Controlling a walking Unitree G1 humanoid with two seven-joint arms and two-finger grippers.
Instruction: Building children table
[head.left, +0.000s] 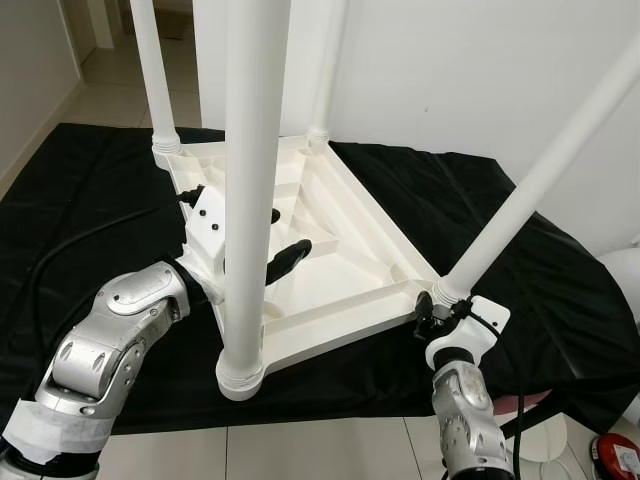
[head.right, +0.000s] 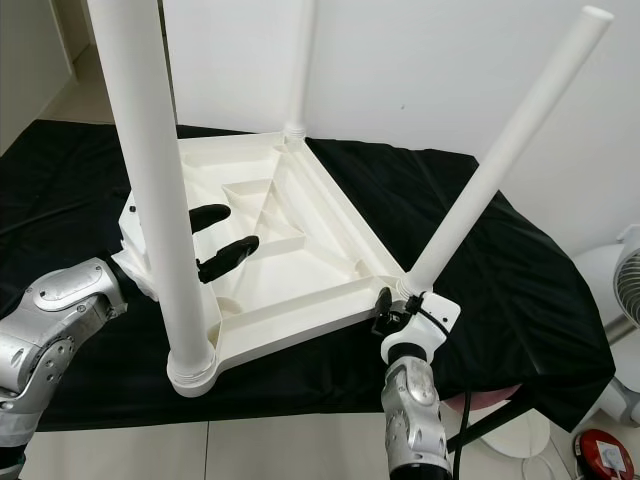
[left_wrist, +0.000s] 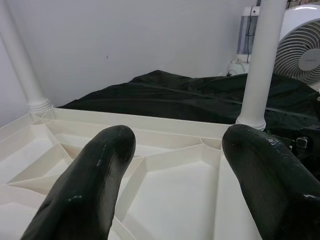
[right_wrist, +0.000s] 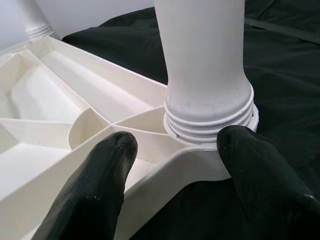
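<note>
I see the upturned white table (head.right: 290, 250) lying on a black cloth (head.right: 480, 260), its legs pointing up. My left claw (head.right: 225, 240) hangs spread over the table's ribbed underside, beside the near leg (head.right: 150, 180). My right claw (right_wrist: 175, 165) sits spread at the table's corner, either side of the tilted leg (head.right: 500, 150)'s socket.

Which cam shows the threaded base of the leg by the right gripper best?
Right wrist view: the leg base sits close, thread rings clear, seated in the table corner. Both eye views show it small, beside the right gripper. Left wrist view: distant.
</note>
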